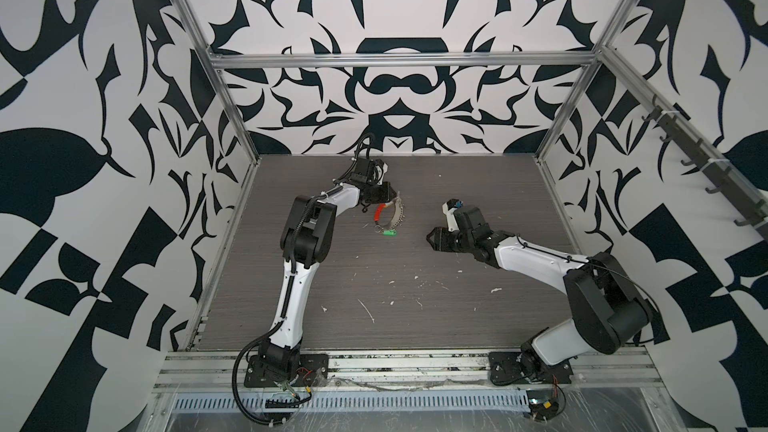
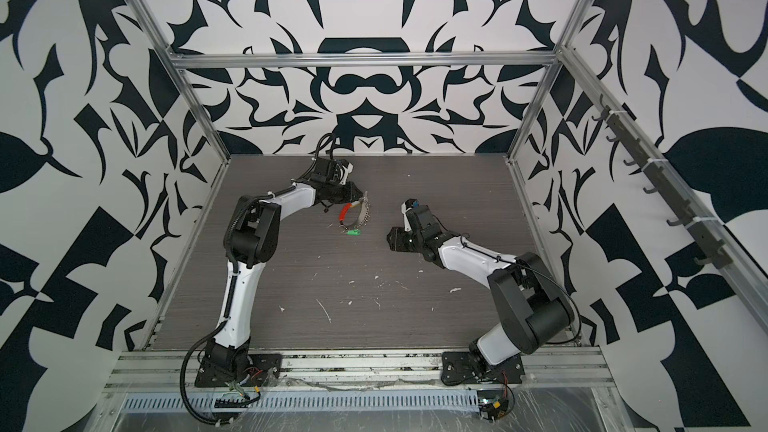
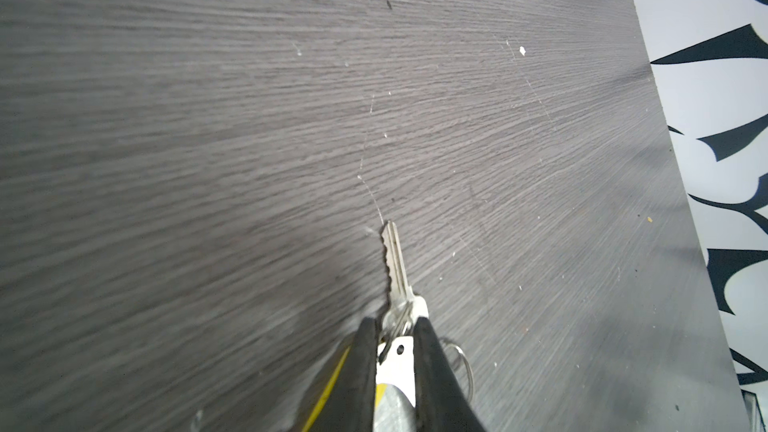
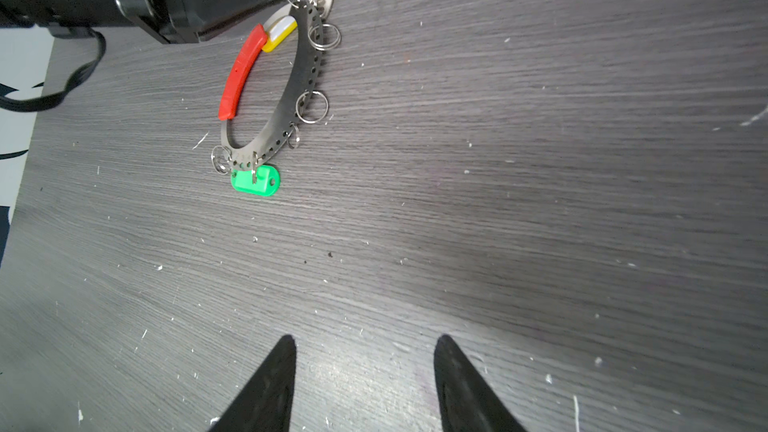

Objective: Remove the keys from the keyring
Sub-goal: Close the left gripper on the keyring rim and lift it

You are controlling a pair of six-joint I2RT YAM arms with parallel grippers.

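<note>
The left tool (image 1: 392, 197) is at the back of the grey worktop (image 1: 374, 284), on the left side. In the left wrist view its two black fingers (image 3: 361, 367) are pressed close on the white and yellow head of the yellow key (image 3: 392, 259). The silver blade sticks out past the tips. So the left tool (image 3: 394, 322) is narrow and holds that key.

The key hangs on the keyring (image 1: 397, 218), a big silver loop with holes in it. The loop sits just by the tool. It has a red sleeve (image 4: 243, 72) on one side and small rings (image 4: 311, 106) along the other side. It looks tipped up at the end by the tool.

The green key (image 4: 254, 180) is at the low end of the loop, lying on the worktop.

The right tool (image 1: 430, 238) is well apart from the loop, on the right. Its fingers (image 4: 270, 384) stand wide, with only bare worktop between them.
</note>
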